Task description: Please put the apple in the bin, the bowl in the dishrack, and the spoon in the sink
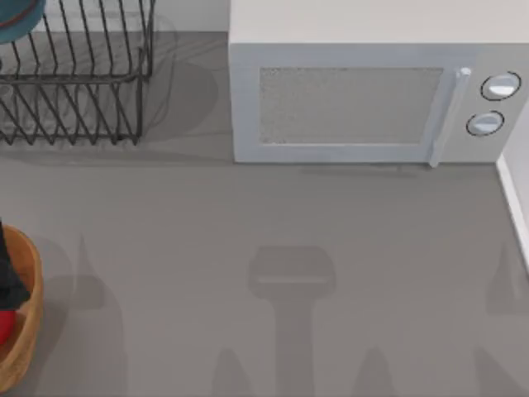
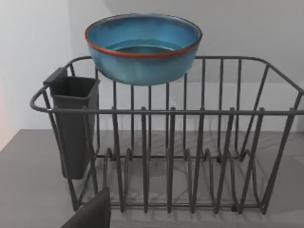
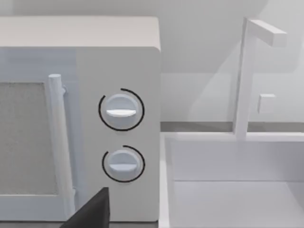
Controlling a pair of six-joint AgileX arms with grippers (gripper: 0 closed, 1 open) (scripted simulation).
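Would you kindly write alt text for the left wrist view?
A blue bowl with a reddish-brown rim sits atop the back rail of a black wire dishrack on a grey counter. A dark utensil cup hangs on one end of the rack.

White microwave (image 3: pixel 80 118) seen from front, filling one side of view. Vertical white door handle (image 3: pixel 59 142) beside mesh-patterned door window (image 3: pixel 23 137). Two round white dials, each ringed by thin black arc: upper dial (image 3: pixel 121 110), lower dial (image 3: pixel 123 164), stacked on control panel. Just beside microwave, white sink (image 3: pixel 237 166) with pale basin, tall angular white faucet (image 3: pixel 247 71) rising from far rim. Plain light wall behind. Dark gripper finger (image 3: pixel 92 211) at view's lower edge.
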